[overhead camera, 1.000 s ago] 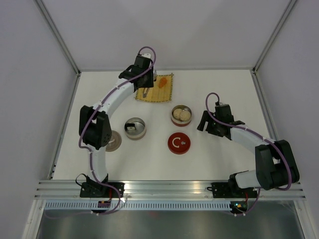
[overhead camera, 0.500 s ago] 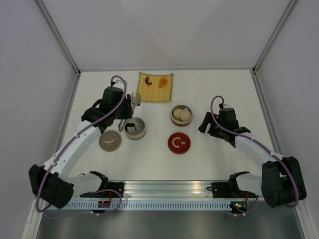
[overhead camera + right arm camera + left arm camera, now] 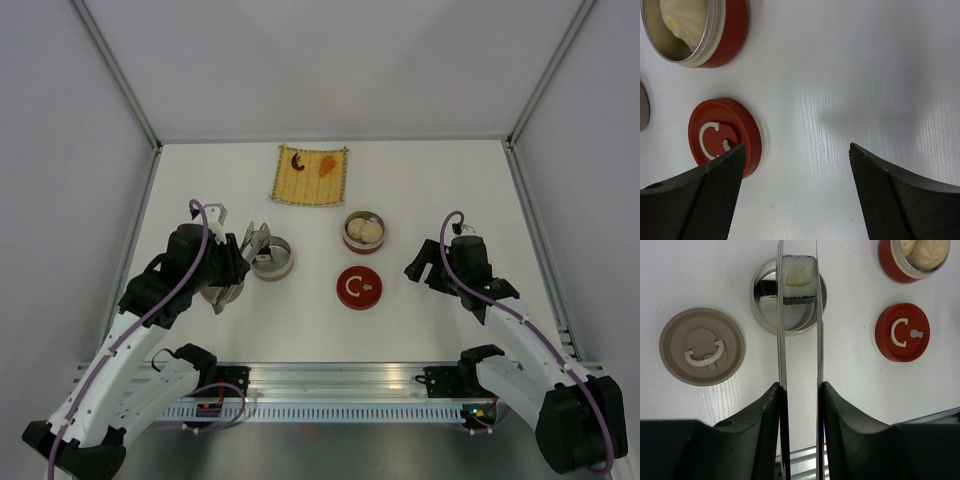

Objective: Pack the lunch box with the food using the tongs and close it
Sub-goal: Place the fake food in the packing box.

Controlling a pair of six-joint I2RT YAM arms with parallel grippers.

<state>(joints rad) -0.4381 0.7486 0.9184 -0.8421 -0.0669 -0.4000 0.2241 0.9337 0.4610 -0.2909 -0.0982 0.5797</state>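
Silver tongs (image 3: 780,340): your left gripper (image 3: 799,387) is clamped on both thin arms, squeezing them nearly parallel. They run straight out ahead of the fingers.
Roll (image 3: 799,285): black-wrapped, with a white face and a pale green centre, it is pinched between the tong tips. From your wrist camera it sits over the far rim of the silver tin.
Silver tin (image 3: 757,310): directly ahead of your left gripper, under the tong tips. A second dark piece shows inside, left of the left tong arm, partly hidden.
Beige lid (image 3: 702,346): flat on the table (image 3: 865,385), left of the tongs and nearer the fingers than the tin is. In the top view your left arm covers most of it.
Red lid (image 3: 902,331): right of the tongs, well apart from them. In your right wrist view it lies just beyond the left finger.
Red tin (image 3: 732,30): ahead and left of your right gripper (image 3: 796,150), with pale buns (image 3: 685,17) inside.
Right gripper state: the fingers stand wide apart over bare table, holding nothing.
Mat (image 3: 312,176): yellow, far ahead of both grippers, beyond the tins.
Orange piece (image 3: 326,163): on the mat's right half.
Dark red-brown piece (image 3: 298,160): on the mat, left of the orange piece and close to it.
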